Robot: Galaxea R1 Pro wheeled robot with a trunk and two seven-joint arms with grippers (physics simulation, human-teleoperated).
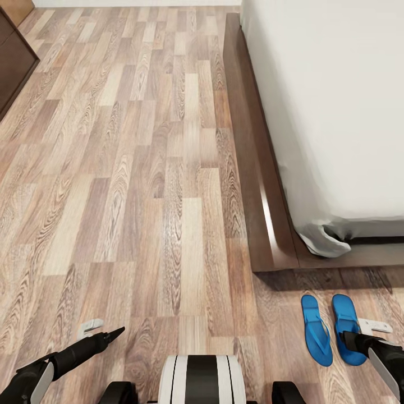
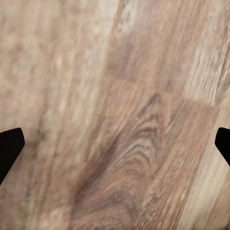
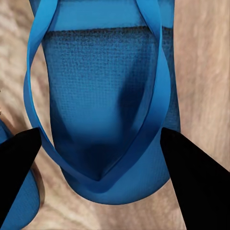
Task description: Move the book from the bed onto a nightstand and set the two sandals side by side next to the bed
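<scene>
Two bright-blue sandals lie side by side on the wood floor just off the corner of the bed [image 1: 264,185], the left sandal [image 1: 316,331] and the right sandal [image 1: 345,320]. My right gripper [image 1: 352,339] hovers open over the near end of the right sandal [image 3: 110,86], and the right gripper [image 3: 103,153] has one dark finger on each side of it. My left gripper [image 1: 115,333] is open and low over bare floor, and the left gripper [image 2: 115,143] holds nothing. The book and the nightstand are out of view.
The bed's white mattress [image 1: 336,101] sits on a dark-brown platform that juts out over the floor. A dark-brown cabinet [image 1: 14,62] stands at the far left. Open plank floor [image 1: 140,168] lies between them. My base [image 1: 202,379] is at the near edge.
</scene>
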